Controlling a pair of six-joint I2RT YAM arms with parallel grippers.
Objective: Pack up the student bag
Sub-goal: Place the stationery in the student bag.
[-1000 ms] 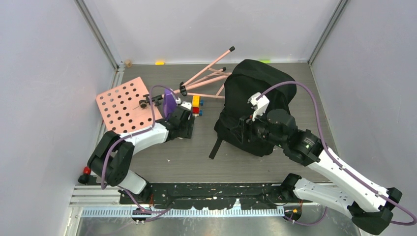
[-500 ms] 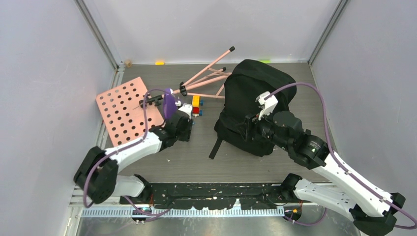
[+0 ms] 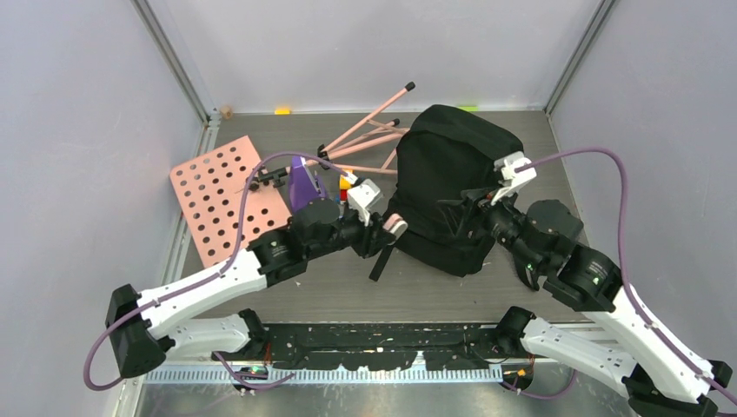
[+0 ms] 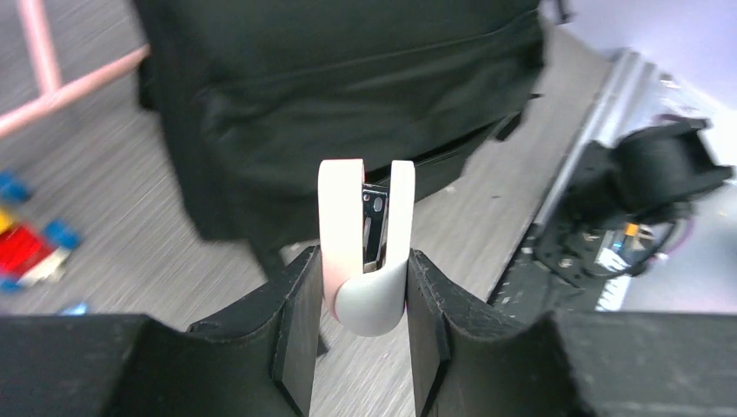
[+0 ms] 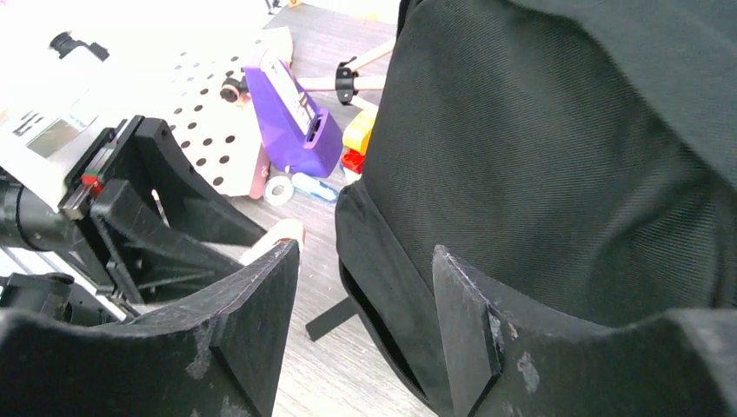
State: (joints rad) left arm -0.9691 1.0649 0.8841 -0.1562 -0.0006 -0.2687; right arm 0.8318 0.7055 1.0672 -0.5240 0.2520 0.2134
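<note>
White links [image 3: 200, 287], purple cables [image 3: 578, 154], black end effectors [image 4: 363, 261] [image 5: 367, 250].

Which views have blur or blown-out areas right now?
Left wrist: the small white-and-pink stapler-like object in the left end effector is sharp, but the large black fabric backpack and grey tabletop behind it are smeared. Right wrist: the backpack weave is crisp, but the top-left corner is overexposed to white. Top external: sharp and evenly lit, with only soft shadows.
</note>
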